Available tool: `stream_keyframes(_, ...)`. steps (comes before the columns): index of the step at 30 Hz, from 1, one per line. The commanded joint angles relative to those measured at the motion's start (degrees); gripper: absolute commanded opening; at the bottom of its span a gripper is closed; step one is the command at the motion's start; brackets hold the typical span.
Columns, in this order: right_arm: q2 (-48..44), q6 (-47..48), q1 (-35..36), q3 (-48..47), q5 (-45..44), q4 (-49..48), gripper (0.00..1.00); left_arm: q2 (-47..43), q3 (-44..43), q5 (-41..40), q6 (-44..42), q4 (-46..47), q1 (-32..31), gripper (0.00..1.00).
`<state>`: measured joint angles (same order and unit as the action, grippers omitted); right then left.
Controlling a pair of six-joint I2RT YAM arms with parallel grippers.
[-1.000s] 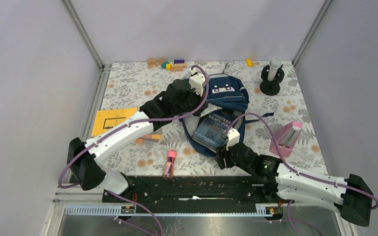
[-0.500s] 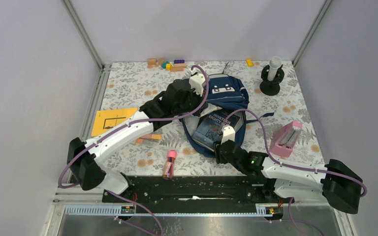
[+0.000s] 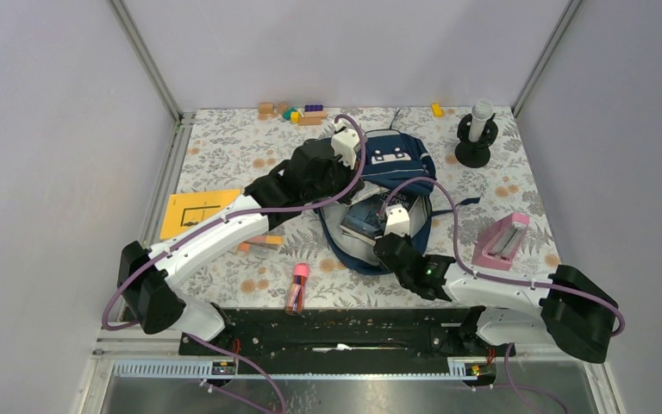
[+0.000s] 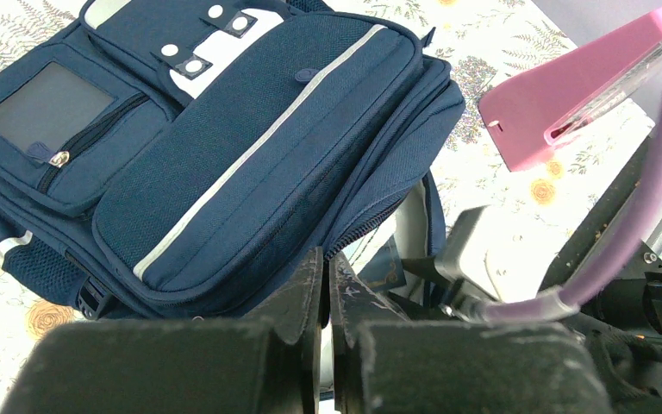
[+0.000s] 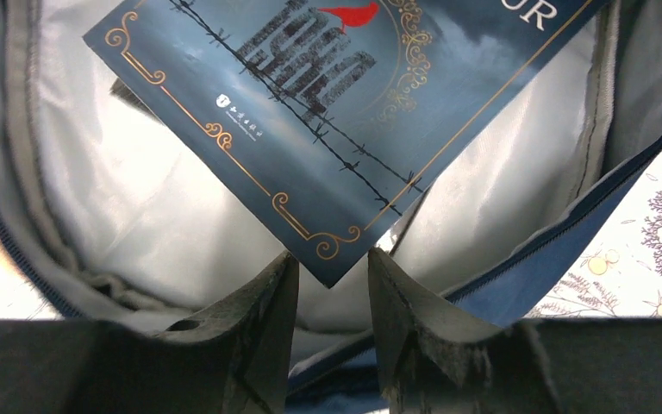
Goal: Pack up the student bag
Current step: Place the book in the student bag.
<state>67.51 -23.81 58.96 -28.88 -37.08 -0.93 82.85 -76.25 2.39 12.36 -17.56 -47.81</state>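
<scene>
The navy student bag (image 3: 401, 164) lies at the middle back of the table, its mouth facing the arms. My left gripper (image 3: 346, 188) is shut on the bag's zippered mouth edge (image 4: 371, 216) and holds it up; in the left wrist view the gripper (image 4: 326, 263) sits at that edge. A dark blue book (image 3: 367, 216) lies partly inside the bag on the pale lining (image 5: 138, 198). My right gripper (image 3: 380, 238) is partly shut at the bag's mouth. In the right wrist view the gripper (image 5: 332, 259) has the book's (image 5: 345, 112) near corner between its tips.
A pink case (image 3: 502, 241) stands right of the bag. A black stand with a white cylinder (image 3: 477, 129) is at the back right. A yellow card (image 3: 196, 210), orange pieces (image 3: 263, 241) and a pink tube (image 3: 297, 287) lie left. Coloured blocks (image 3: 293, 112) line the back edge.
My right arm has moved forward to the bag's mouth, and the book has slid further into the bag. My left arm has not moved.
</scene>
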Motion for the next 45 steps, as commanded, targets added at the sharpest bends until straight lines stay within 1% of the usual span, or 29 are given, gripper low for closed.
stream_keyframes(1,3.0,2.6,-4.0,-2.0,-1.8,-7.4,0.42,-3.3,-1.4,-1.0,0.0,4.9,0.3,0.00)
stream_keyframes(6,6.9,4.4,-7.0,-2.7,0.1,-13.2,0.42,-3.2,-1.4,-1.0,0.0,4.8,0.3,0.00)
stream_keyframes(8,7.6,5.5,-7.6,-3.6,0.7,-14.0,0.42,-3.2,-1.4,-1.1,-0.1,4.7,0.3,0.00)
stream_keyframes(12,5.4,7.2,-7.6,-3.6,1.6,-13.7,0.44,-3.1,-1.4,-1.8,-0.5,4.7,0.3,0.00)
stream_keyframes(15,0.6,7.5,-7.6,-2.2,3.4,-11.7,0.55,-2.7,-1.2,-2.1,-0.7,4.9,0.4,0.00)
stream_keyframes(20,-11.7,8.5,-7.6,0.2,5.9,-4.9,0.68,-1.6,-1.4,-2.1,-0.9,4.5,0.9,0.00)
stream_keyframes(23,-19.5,10.5,-9.1,0.2,9.0,0.1,0.81,-1.5,-1.4,-2.1,-2.7,4.5,1.1,0.00)
stream_keyframes(25,-23.3,12.2,-11.7,-1.9,12.4,5.9,0.86,-1.5,-1.4,-1.3,-6.2,4.4,1.1,0.00)
stream_keyframes(26,-25.0,13.6,-13.0,-3.5,14.7,8.9,0.86,-1.4,-1.4,-0.9,-7.9,4.0,1.1,0.00)
stream_keyframes(28,-26.5,17.1,-14.6,-6.8,16.7,11.9,0.89,-0.9,-1.8,0.3,-10.3,2.3,1.2,0.00)
stream_keyframes(30,-26.6,20.9,-16.0,-9.4,17.0,12.9,0.93,0.1,-3.2,1.5,-10.9,0.4,1.3,0.00)
stream_keyframes(32,-25.5,23.4,-18.8,-11.1,18.2,11.4,0.94,0.4,-3.3,3.1,-10.6,-0.3,1.6,0.00)
stream_keyframes(36,-22.4,29.4,-23.9,-11.1,26.3,3.5,0.94,1.1,-3.2,6.8,-10.1,-0.9,1.7,0.00)
stream_keyframes(38,-20.4,33.1,-24.4,-11.2,30.8,-0.6,0.94,1.6,-3.9,7.1,-10.6,-2.1,1.7,0.00)
stream_keyframes(43,-13.8,41.3,-24.8,-15.2,39.2,-1.0,0.93,1.7,-4.3,6.4,-11.9,-4.1,1.7,0.00)
stream_keyframes(45,-12.4,44.3,-24.8,-15.5,40.0,-2.1,0.94,1.7,-4.4,6.5,-13.4,-4.5,1.7,0.00)
